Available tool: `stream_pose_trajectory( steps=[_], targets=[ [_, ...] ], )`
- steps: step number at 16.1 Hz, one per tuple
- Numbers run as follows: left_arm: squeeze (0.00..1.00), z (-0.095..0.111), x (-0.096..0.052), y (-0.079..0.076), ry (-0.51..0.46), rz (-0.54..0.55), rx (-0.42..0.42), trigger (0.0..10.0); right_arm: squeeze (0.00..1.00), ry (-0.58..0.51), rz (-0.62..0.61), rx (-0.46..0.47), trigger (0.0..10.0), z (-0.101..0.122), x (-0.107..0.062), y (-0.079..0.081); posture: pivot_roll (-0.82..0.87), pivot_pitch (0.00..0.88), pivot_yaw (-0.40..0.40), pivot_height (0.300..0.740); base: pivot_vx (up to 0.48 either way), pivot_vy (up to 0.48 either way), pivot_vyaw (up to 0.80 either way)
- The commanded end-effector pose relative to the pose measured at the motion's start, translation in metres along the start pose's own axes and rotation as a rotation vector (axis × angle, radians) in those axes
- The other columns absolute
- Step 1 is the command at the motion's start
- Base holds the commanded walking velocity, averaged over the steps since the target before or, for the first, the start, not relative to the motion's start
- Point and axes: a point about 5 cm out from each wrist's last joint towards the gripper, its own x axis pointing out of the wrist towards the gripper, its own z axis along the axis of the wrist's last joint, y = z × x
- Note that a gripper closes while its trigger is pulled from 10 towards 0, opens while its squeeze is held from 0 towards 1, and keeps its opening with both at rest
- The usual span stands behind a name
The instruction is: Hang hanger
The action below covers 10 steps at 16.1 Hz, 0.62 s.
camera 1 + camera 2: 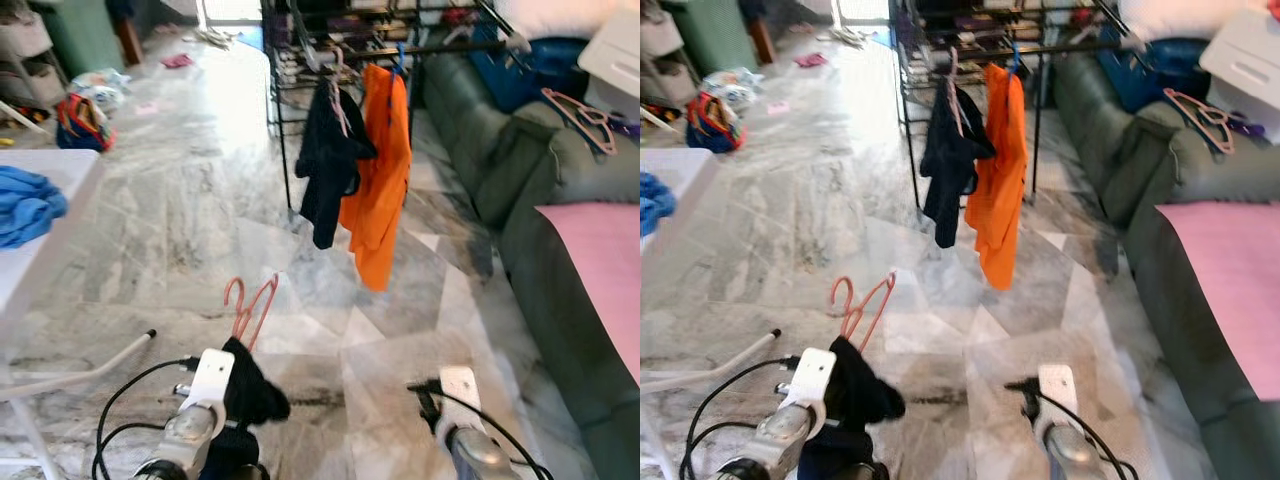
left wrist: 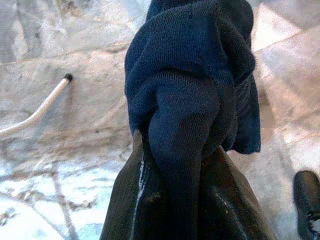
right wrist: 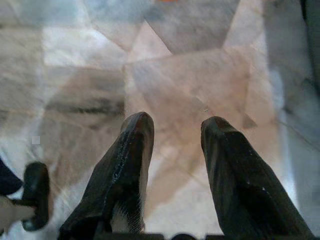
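So the left claw is sitting low in front of the robot, over the marble floor, clamped tight on a dark navy garment that's bunching up around its fingers. The pink hanger is poking out of the top of that cloth, standing pretty much upright with a slight tilt, long axis running up and away from the claw toward the rack, hook end at the top left. So the hanger is sitting just above and beyond the claw, with its lower part buried in the fabric; can't tell if the fingers are actually touching the hanger itself or just the cloth. The right claw is hanging over bare floor off to the right, fingers parted with a clear gap and gripping nothing. Further ahead the rack is already carrying a dark shirt and an orange shirt, hanging side by side and touching. A grey-green sofa is running down the right side with another pink hanger lying on its arm and a pink cloth draped nearer. On the left, a white table is holding some blue cloth.
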Motion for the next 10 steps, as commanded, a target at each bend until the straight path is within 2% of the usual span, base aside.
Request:
stream_pose_trajectory(
  steps=[1, 5, 7, 10],
  targets=[
    [0.00, -0.001, 0.000, 0.003, 0.003, 0.011, 0.015, 10.0, 0.00, 0.032, -0.018, 0.001, 10.0, -0.007, -0.002, -0.003, -0.01, 0.035, -0.016, 0.740, 0.000, 0.000, 0.00],
    [0.00, -0.009, -0.002, 0.005, 0.032, -0.003, 0.051, 10.0, 0.00, 0.049, -0.034, -0.016, 10.0, -0.011, -0.003, -0.011, -0.01, 0.031, -0.008, 0.740, 0.000, 0.000, 0.00],
    [0.00, -0.013, -0.003, 0.005, 0.050, 0.001, 0.054, 10.0, 0.00, 0.044, -0.052, 0.011, 10.0, -0.011, -0.003, -0.014, -0.01, 0.034, 0.001, 0.740, 0.000, 0.000, 0.00],
    [0.00, -0.018, -0.004, 0.001, 0.066, -0.006, 0.058, 10.0, 0.00, 0.057, -0.056, -0.003, 10.0, -0.009, -0.002, -0.013, -0.02, 0.029, 0.001, 0.740, 0.000, 0.000, 0.00]
  ],
)
